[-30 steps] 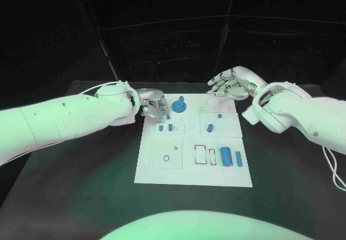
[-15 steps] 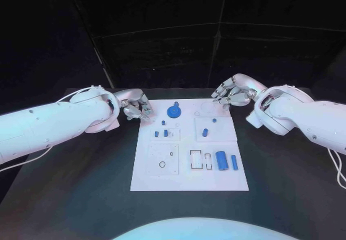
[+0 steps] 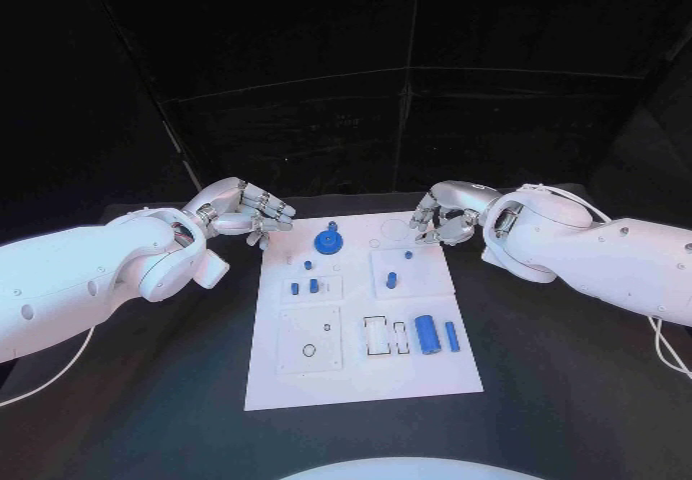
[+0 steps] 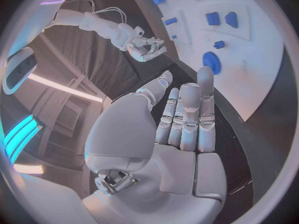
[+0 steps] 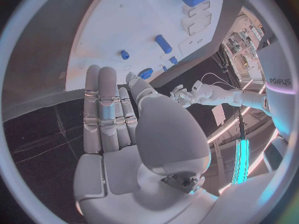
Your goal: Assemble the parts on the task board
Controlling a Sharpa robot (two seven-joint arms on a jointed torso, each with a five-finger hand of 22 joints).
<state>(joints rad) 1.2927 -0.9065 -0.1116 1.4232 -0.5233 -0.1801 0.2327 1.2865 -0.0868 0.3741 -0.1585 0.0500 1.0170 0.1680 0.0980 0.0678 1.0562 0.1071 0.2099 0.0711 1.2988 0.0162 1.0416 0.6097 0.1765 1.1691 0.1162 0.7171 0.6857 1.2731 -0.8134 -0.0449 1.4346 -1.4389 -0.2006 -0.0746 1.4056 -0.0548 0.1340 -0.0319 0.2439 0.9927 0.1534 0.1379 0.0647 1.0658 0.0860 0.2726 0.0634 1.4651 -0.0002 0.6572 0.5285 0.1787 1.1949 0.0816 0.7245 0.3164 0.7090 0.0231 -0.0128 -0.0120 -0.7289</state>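
Now both hands hover empty at the far corners of the white board, no part picked up.

Head view: the board (image 3: 361,345) lies mid-frame on the black surface (image 3: 548,380); the left hand (image 3: 241,210), upper left, and the right hand (image 3: 440,215), upper right, each have fingers loosely apart and grip nothing. A round blue knob (image 3: 329,241) sits near the board's top edge, small blue pegs (image 3: 304,287) below it, a blue cylinder (image 3: 427,331) lower right.
Left wrist view: the left hand (image 4: 181,129) is part open, fingers slightly bent; the knob (image 4: 212,62) lies just beyond the fingertips.
Right wrist view: the right hand (image 5: 124,129) is likewise part open and empty beside the board (image 5: 124,30).
Likely step: choosing a first part; next calls for lowering one hand onto a piece, probably the knob.
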